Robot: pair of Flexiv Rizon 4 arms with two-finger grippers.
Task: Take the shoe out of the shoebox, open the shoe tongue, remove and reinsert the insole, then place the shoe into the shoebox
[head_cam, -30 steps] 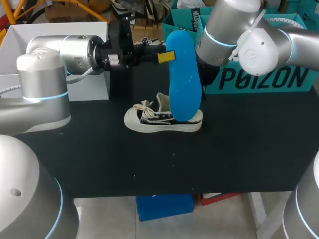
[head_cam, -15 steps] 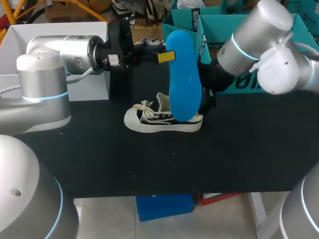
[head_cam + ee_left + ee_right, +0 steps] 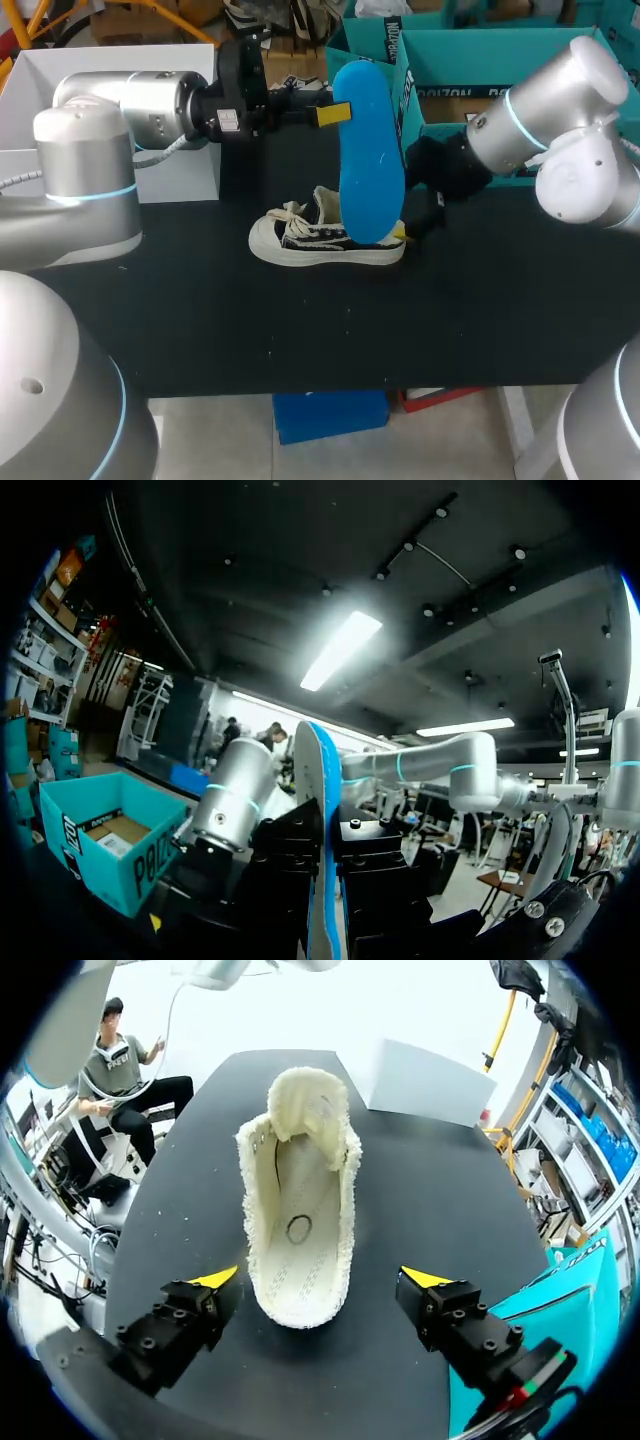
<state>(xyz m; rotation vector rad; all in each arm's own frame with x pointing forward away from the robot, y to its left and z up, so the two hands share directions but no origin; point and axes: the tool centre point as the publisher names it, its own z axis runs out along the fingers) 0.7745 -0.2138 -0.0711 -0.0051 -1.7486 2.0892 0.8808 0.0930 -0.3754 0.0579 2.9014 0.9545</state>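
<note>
The shoe (image 3: 325,240) stands on its sole near the middle of the black worktop (image 3: 400,320), white toe cap toward my left arm's side and heel toward my right. The left claw (image 3: 332,113) comes in level above the worktop and is clamped on the upper end of the blue insole (image 3: 370,150), which hangs upright with its long side vertical. In the head view its lower end overlaps the shoe's heel, and I cannot tell whether the two touch. In the left wrist view the insole shows edge-on, pinched between the two black fingers (image 3: 285,865). The right claw (image 3: 320,1278) sits low behind the heel with its fingers spread wide. The heel lies between the yellow tips, and neither tip touches it. From the right wrist view the shoe's mouth gapes, the tongue is pushed forward toward the toe, and the cream lining and footbed show. The teal shoebox (image 3: 480,60) stands at the back of the worktop on my right side, well apart from the shoe. A white box (image 3: 190,170) stands at the back left, beyond the shoe's toe.
</note>
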